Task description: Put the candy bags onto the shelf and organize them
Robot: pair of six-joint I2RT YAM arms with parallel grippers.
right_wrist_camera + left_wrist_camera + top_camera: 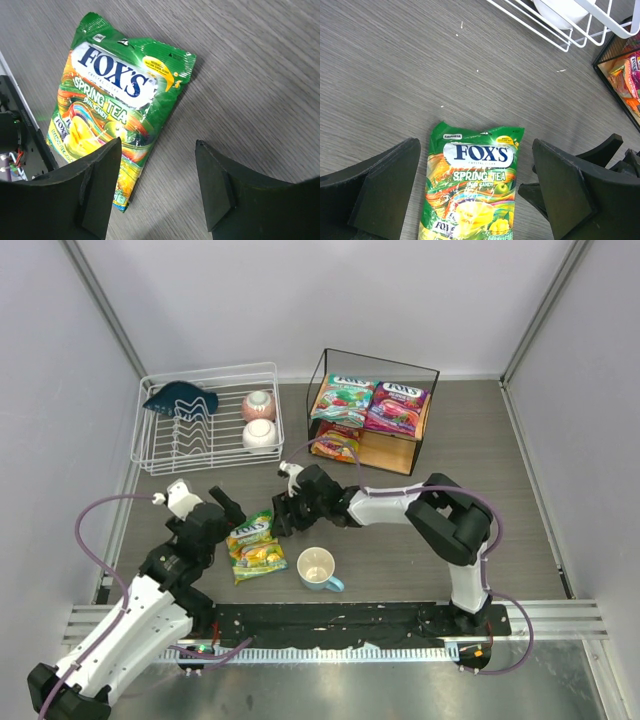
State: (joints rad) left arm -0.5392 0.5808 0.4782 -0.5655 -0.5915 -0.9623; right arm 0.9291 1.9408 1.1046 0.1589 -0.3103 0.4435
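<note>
The yellow-green candy bag lies flat on the table; it also shows in the left wrist view and the right wrist view. My left gripper is open and empty, with a finger on either side above the bag's top edge. My right gripper is open and empty, just right of the bag, its left finger over the bag's edge. The shelf holds the teal-green bag and the purple bag on top, and the orange-red bag on the lower board.
A white wire dish rack at the back left holds a dark blue item and two bowls. A cream and blue mug stands right of the yellow-green bag. The rack's corner and the shelf's edge show in the left wrist view.
</note>
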